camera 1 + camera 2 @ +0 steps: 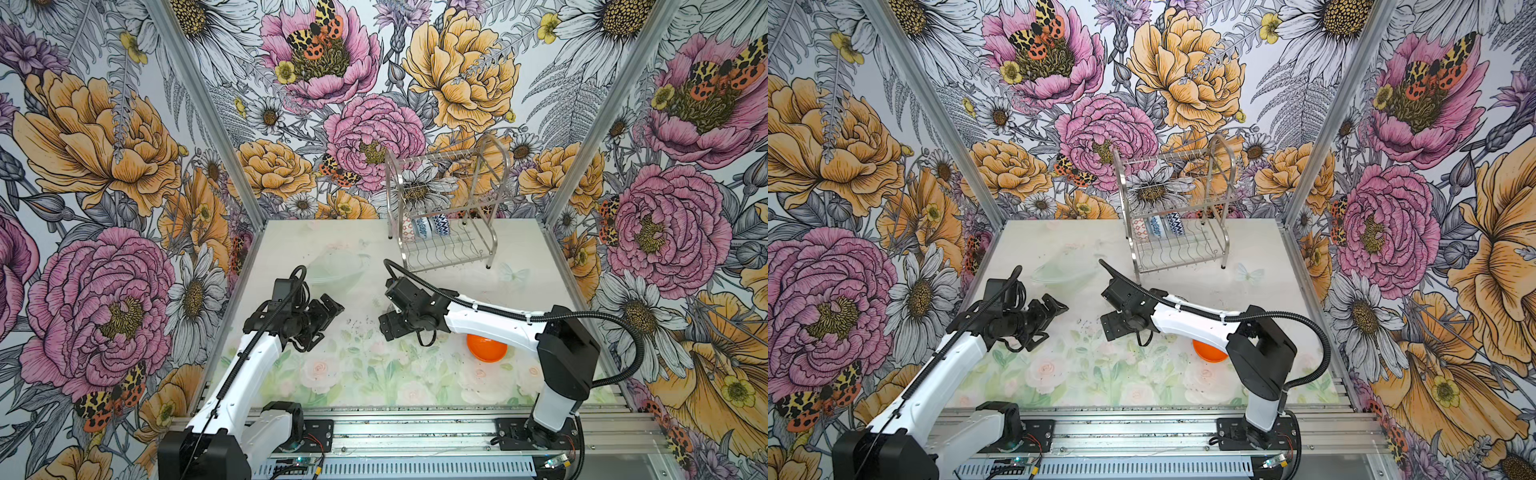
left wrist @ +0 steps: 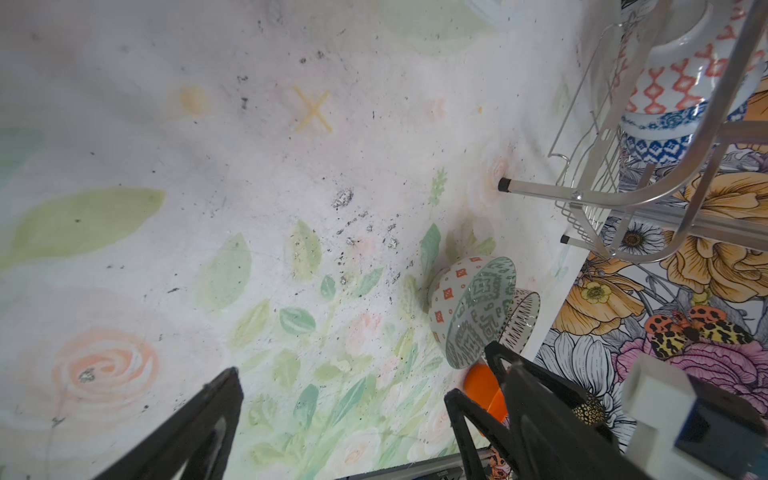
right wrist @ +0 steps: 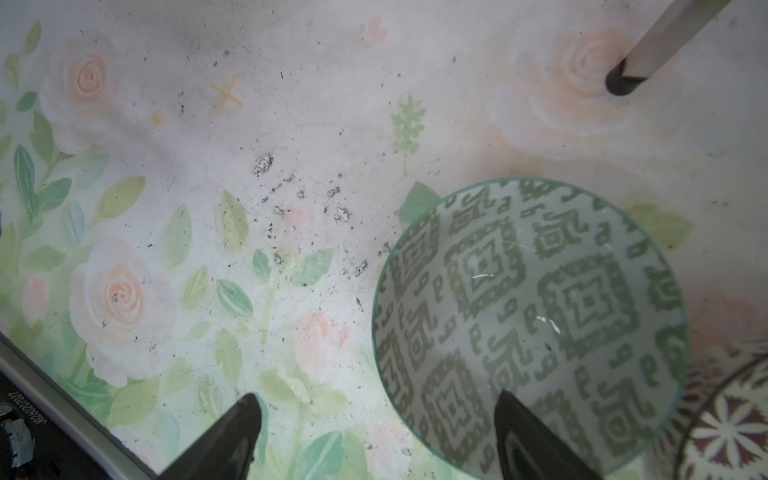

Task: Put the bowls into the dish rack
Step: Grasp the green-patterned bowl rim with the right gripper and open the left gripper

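Note:
The dish rack point(image 1: 444, 253) point(image 1: 1177, 253) stands at the back of the table, with an orange-white bowl point(image 1: 408, 228), a blue bowl point(image 1: 421, 227) and a blue zigzag bowl point(image 1: 441, 224) on edge in its lower tier. A grey-green bowl point(image 3: 532, 324) point(image 2: 473, 307) sits upright on the mat, hidden under the arm in both top views. My right gripper point(image 3: 376, 397) point(image 1: 387, 328) is open and straddles its rim, one finger over the inside and one outside. A dark lattice bowl point(image 3: 731, 424) point(image 2: 525, 316) lies just to the right of it. A plain orange bowl point(image 1: 486, 349) point(image 1: 1210, 353) rests under the right arm. My left gripper point(image 2: 343, 384) point(image 1: 332, 305) is open and empty.
A rack leg point(image 3: 623, 79) stands on the mat close beyond the grey-green bowl. Floral walls close in the table on three sides. A metal rail point(image 1: 415, 428) carrying both arm bases runs along the front edge. The two grippers face each other near the table's middle.

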